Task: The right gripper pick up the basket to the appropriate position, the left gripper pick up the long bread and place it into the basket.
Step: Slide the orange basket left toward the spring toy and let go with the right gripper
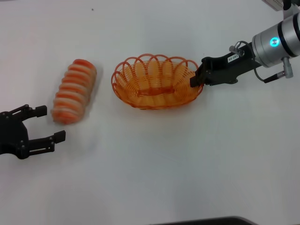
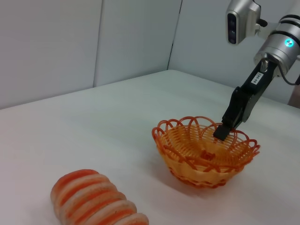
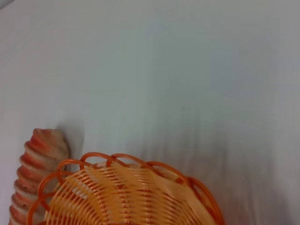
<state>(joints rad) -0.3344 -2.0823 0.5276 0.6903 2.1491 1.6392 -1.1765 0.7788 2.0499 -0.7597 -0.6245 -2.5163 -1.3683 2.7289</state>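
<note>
Gripping the right-hand end of the basket (image 1: 157,82), the right end effector (image 1: 196,77) has its fingers pinched on the looped rim, one finger reaching down inside the bowl, as the left wrist view shows (image 2: 223,131). The basket (image 2: 205,151) sits upright on the white table (image 1: 187,164), near the middle. The long bread (image 1: 74,91) lies on the table to the basket's left, apart from it, its length running roughly toward and away from the robot. The left end effector (image 1: 48,124) hovers just beside the near end of the loaf, its fingers spread wide and touching nothing. In the right wrist view the basket's rim (image 3: 122,161) fills the lower edge, with the bread (image 3: 35,164) at the left beside it.
</note>
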